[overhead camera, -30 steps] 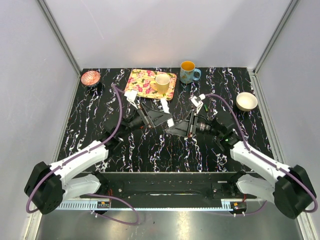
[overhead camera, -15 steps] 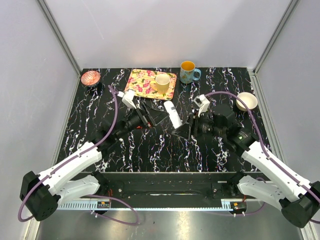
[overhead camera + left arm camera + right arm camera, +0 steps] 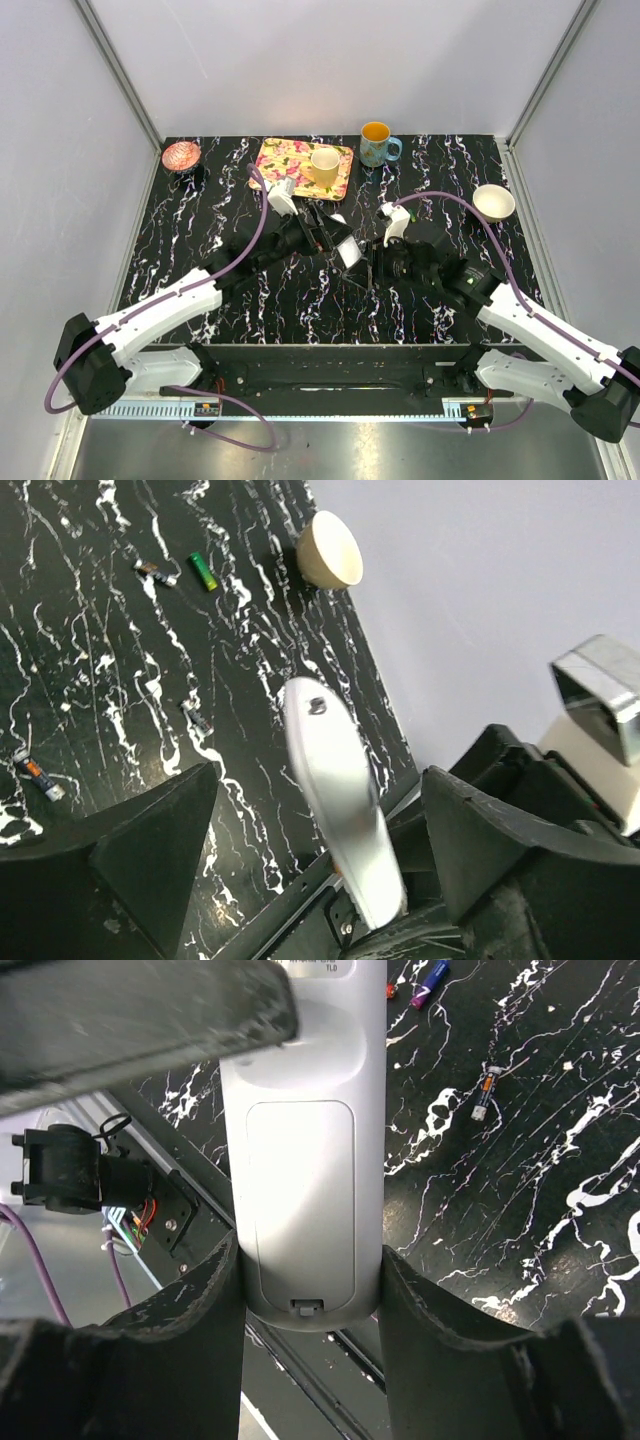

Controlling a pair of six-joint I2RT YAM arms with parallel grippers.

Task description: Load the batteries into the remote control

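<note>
The right gripper (image 3: 308,1260) clamps the slim white plastic remote control (image 3: 300,1160); the left gripper (image 3: 318,778) straddles it, fingers spread wide. Small cylindrical batteries (image 3: 485,1093) lie scattered beyond the remote.

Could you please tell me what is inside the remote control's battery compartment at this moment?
The remote control shows its back to the right wrist camera, battery cover closed, so the compartment's inside is hidden. Loose batteries lie on the table.
</note>
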